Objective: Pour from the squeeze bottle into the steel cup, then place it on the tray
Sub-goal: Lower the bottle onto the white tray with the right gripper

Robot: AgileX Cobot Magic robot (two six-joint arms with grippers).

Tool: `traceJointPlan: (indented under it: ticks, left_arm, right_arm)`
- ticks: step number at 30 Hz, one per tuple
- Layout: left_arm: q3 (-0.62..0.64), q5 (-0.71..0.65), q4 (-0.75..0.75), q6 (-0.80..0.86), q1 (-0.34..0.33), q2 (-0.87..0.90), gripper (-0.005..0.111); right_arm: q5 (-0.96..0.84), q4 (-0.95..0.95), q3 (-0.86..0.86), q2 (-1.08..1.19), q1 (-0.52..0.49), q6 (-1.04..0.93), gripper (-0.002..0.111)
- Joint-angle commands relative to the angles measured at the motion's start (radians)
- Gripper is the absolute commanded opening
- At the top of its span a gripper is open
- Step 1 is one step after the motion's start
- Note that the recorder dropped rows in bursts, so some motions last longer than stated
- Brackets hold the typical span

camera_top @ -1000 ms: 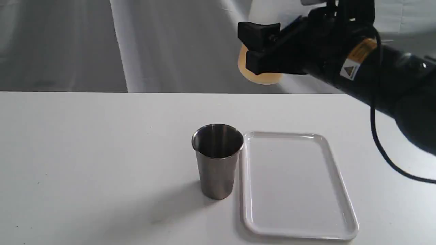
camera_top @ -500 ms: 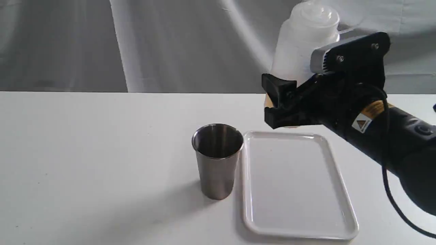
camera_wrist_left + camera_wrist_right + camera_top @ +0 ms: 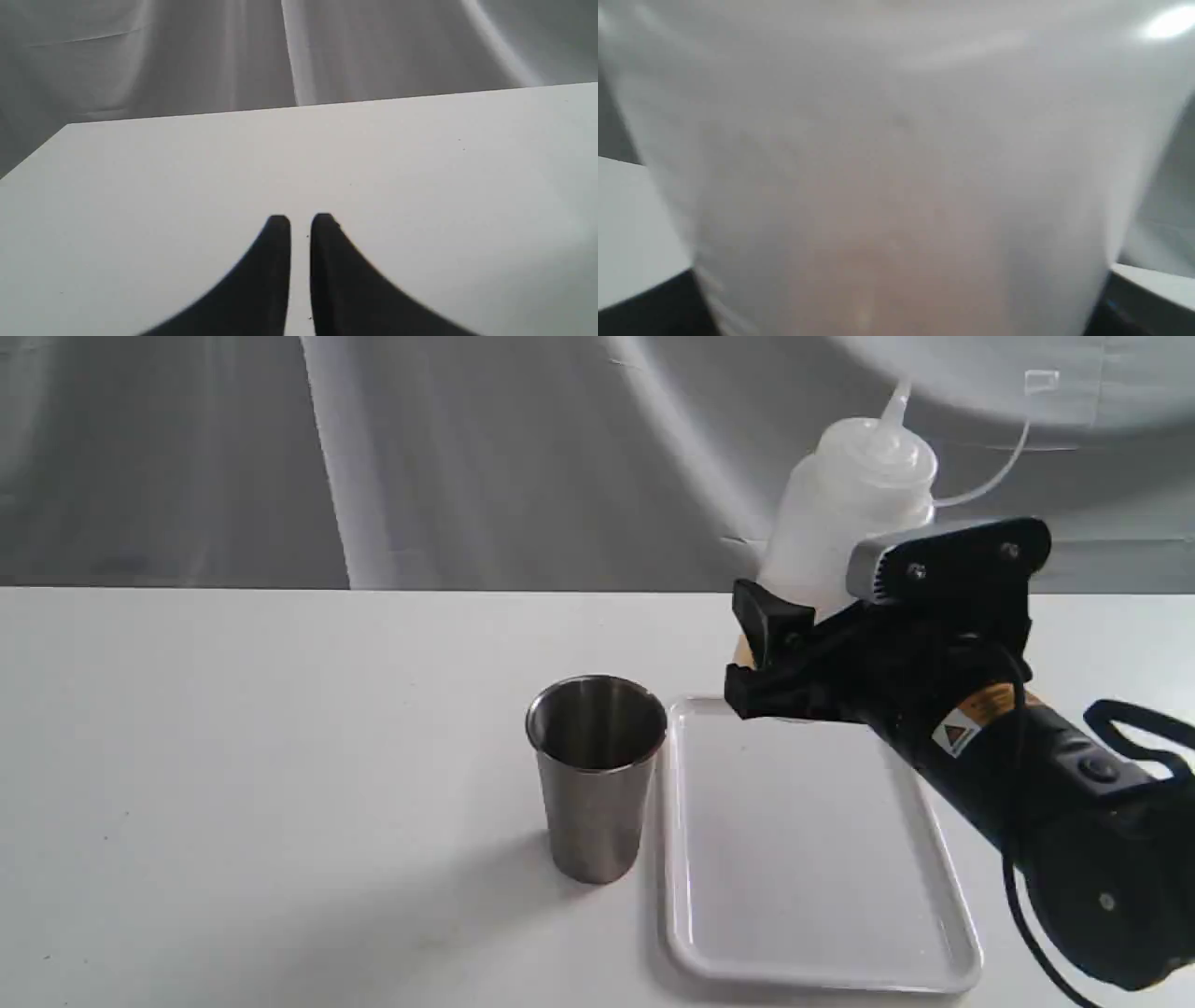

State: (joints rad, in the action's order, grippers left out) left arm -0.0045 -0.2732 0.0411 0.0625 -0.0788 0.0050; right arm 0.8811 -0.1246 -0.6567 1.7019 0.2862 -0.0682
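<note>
The squeeze bottle [image 3: 845,527] is whitish, nearly upright, nozzle up, its small cap dangling on a thin strap to the right. My right gripper [image 3: 770,658] is shut on its lower body, above the far end of the white tray [image 3: 803,915]; a sliver of amber shows by the fingers. Whether its base touches the tray is hidden by the gripper. The bottle [image 3: 896,177] fills the right wrist view, blurred. The steel cup [image 3: 596,775] stands upright just left of the tray. My left gripper [image 3: 300,224] hovers over bare table, fingers nearly together, holding nothing.
The white table [image 3: 233,756] stretches out left of the cup, with grey cloth hanging behind its far edge. A black cable trails from the right arm [image 3: 1046,775] at the table's right side.
The right gripper has come down from high above the table's far edge and shifted right, with the bottle. The bottle has stayed upright, nozzle now in view. Cup and tray have not moved.
</note>
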Motion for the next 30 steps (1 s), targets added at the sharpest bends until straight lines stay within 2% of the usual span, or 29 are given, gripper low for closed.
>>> traceJointPlan:
  ticks: [1,22,30]
  left_arm:
    - [0.004,0.007,0.002,-0.002,0.002,-0.005,0.008]
    - [0.004,0.007,0.002,-0.002,0.002,-0.005,0.008]
    - [0.004,0.007,0.002,-0.002,0.002,-0.005,0.008]
  right_arm:
    - [0.086,-0.020,0.009,0.030,-0.007,-0.014,0.000]
    - [0.111,-0.034,0.009,0.221,-0.007,0.031,0.000]
    - [0.175,-0.072,0.009,0.279,-0.007,0.026,0.000]
